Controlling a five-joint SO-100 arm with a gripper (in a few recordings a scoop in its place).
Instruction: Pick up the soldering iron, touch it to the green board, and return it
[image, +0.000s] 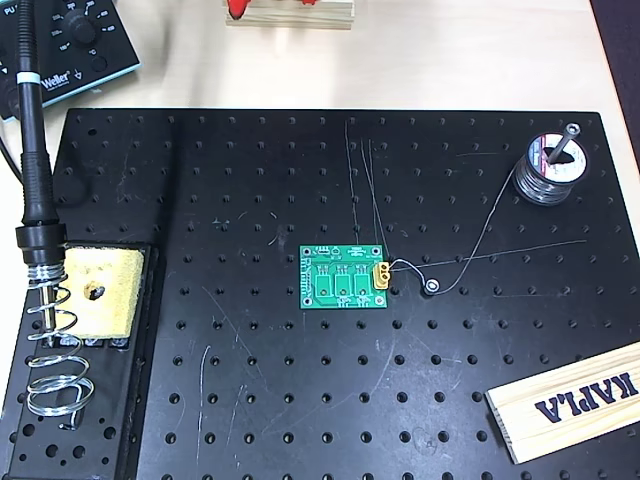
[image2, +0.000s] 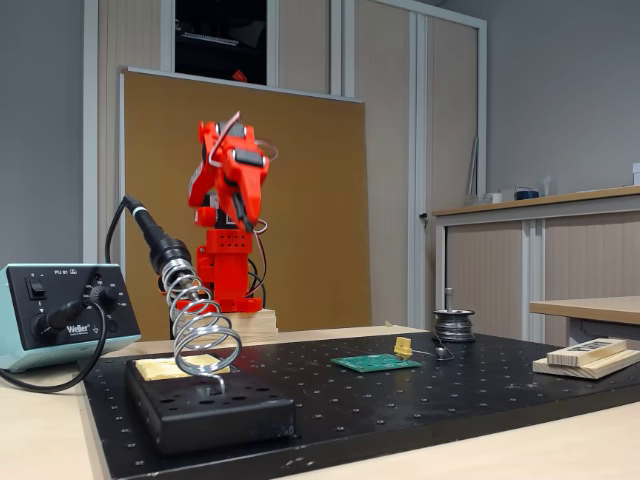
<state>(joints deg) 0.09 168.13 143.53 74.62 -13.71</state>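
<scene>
The soldering iron (image: 30, 150) rests in its silver coil stand (image: 55, 350) at the left edge of the overhead view, handle up and tip hidden inside the coil. In the fixed view the iron (image2: 150, 235) leans out of the stand to the upper left. The green board (image: 343, 277) lies flat mid-table with its yellow connector on the right edge; the fixed view shows the green board (image2: 375, 363) too. My red arm is folded up at the back on a wooden base, its gripper (image2: 240, 205) hanging down, far from both. Its jaws are shut on nothing.
A big black perforated board (image: 300, 400) covers the table. A yellow sponge (image: 98, 292) sits in the stand's tray. The soldering station (image: 80, 40) is at the back left, a solder spool (image: 550, 165) at the back right with wire trailing to the green board, and a wooden block (image: 570, 400) at the front right.
</scene>
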